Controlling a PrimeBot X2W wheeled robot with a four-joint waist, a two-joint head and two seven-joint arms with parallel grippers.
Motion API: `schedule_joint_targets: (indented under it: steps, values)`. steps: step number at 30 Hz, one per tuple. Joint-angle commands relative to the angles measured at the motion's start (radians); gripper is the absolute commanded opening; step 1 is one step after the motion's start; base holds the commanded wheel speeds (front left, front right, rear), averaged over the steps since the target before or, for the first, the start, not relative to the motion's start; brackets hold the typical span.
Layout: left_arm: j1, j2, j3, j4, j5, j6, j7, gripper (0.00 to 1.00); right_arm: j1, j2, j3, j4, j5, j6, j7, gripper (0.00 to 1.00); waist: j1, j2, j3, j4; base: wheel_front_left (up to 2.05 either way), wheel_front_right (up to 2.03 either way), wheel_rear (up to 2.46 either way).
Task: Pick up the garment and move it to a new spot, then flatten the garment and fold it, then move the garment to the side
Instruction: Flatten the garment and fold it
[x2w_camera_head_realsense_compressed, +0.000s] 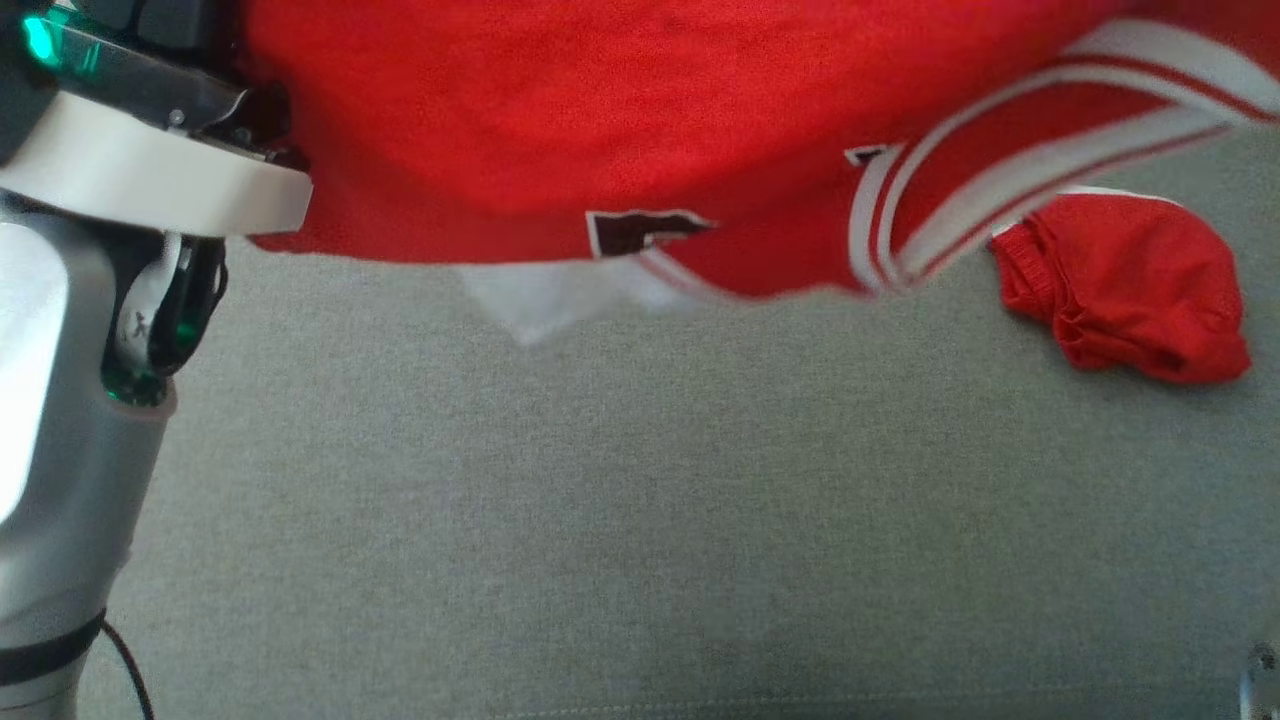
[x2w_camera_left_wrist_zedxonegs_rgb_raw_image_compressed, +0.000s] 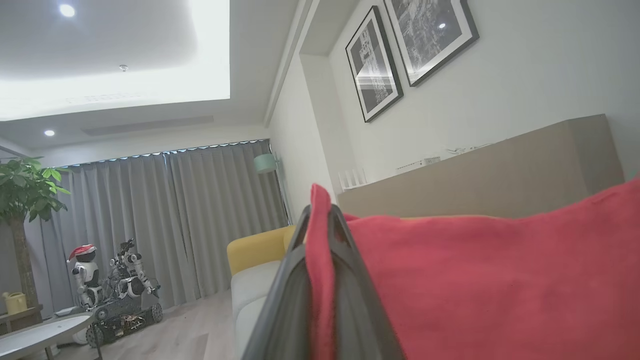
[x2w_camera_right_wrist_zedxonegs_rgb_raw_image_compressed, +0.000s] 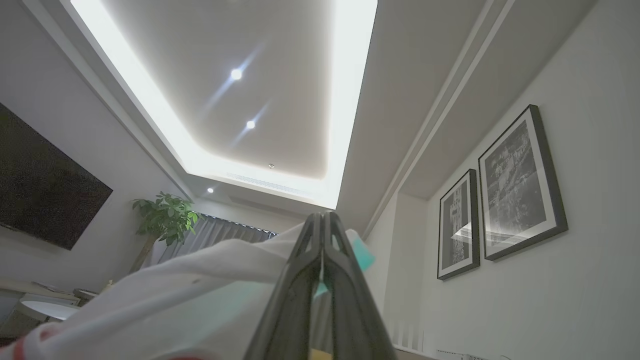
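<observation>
So the garment (x2w_camera_head_realsense_compressed: 600, 120) is up in the air, strung across the 12 o'clock edge of the head view above the gray cushion (x2w_camera_head_realsense_compressed: 600, 520), and its hem looks blurry. The left gripper (x2w_camera_left_wrist_zedxonegs_rgb_raw_image_compressed: 321, 212) is clamped tight on a thin fold of red cloth. The right gripper (x2w_camera_right_wrist_zedxonegs_rgb_raw_image_compressed: 323, 220) is squeezed closed on a sliver of pale fabric (x2w_camera_right_wrist_zedxonegs_rgb_raw_image_compressed: 200, 280), probably the white trim. My worry is that both are skinny edge grabs, so a quick swing could pull the cloth right out, likeliest on the right. There's also a red bunch (x2w_camera_head_realsense_compressed: 1125, 285) resting on the cushion at 3 o'clock. Can't tell if it's a sleeve of the same piece, but if so it'll drag and fold under during flattening.
</observation>
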Motion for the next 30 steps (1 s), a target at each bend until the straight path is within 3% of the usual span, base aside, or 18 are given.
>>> schedule_joint_targets:
  steps: [1, 15, 21, 30]
  values:
    - [-0.048, 0.044, 0.040, -0.032, 0.007, 0.007, 0.007, 0.00, -0.020, 0.001, 0.013, -0.012, 0.012, -0.001, 0.016, 0.00, 0.0000, 0.0000, -0.003, -0.001, 0.00, 0.00, 0.00]
    - [0.013, 0.026, 0.024, 0.033, -0.040, 0.008, 0.006, 0.00, 0.097, 0.046, 0.074, 0.099, 0.061, -0.001, 0.042, 0.00, 0.0000, 0.0000, 0.025, -0.001, 0.00, 0.00, 0.00]
    - [0.092, -0.014, 0.000, 0.166, -0.082, -0.009, -0.035, 0.00, 0.242, 0.115, 0.121, 0.227, 0.082, -0.001, 0.024, 0.00, 0.0000, 0.0000, 0.060, 0.002, 0.00, 0.00, 0.00]
    - [0.251, -0.128, -0.034, 0.432, -0.172, -0.036, -0.115, 0.00, 0.484, 0.190, 0.164, 0.469, 0.130, -0.001, -0.034, 0.00, 0.0000, 0.0000, 0.103, 0.001, 0.00, 0.00, 0.00]
